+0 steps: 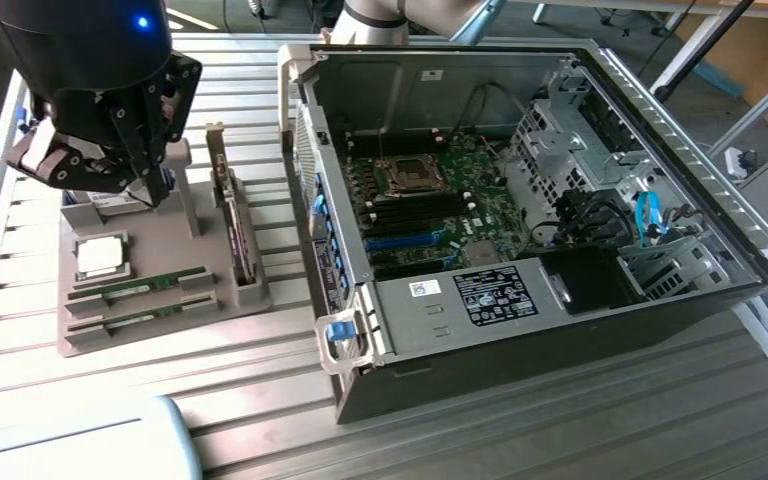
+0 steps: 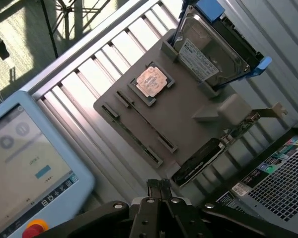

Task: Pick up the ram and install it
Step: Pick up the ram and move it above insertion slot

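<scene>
Closed and empty, the gripper (image 1: 157, 195) hangs over the grey holder tray (image 1: 171, 238), apart from the ram (image 1: 137, 286) lying in its slot, so coming down unopened or off-line could jab that stick, the second stick (image 1: 141, 314) alongside, or the neighbouring processor chip (image 1: 100, 256).

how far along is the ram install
Done: nothing visible. Both ram sticks lie in their slots on the grey tray, beside the open computer case. In hand: nothing. The gripper is shut and empty, hanging above the tray near the hard drive. Left: the whole job, picking up a stick and seating it in the case.
</scene>
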`<move>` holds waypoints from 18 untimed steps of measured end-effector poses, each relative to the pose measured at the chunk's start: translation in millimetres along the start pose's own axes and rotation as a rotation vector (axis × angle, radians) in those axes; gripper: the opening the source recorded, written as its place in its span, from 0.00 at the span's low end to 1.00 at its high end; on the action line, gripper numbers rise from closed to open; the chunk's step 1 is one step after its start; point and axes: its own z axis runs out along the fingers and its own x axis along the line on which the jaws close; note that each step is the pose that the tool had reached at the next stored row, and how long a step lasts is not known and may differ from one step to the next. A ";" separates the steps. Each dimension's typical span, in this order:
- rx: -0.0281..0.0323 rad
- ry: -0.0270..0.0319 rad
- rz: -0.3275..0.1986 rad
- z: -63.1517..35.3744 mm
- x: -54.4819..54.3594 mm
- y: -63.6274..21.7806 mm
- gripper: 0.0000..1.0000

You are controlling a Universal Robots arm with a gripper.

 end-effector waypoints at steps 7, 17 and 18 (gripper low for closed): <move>-0.0044 0.0053 -0.173 1.7 0.1 -0.1 0.13; -0.0102 0.0125 -0.399 4.8 0.1 -0.1 0.13; -0.0107 0.0131 -0.419 5.0 0.1 -0.2 0.13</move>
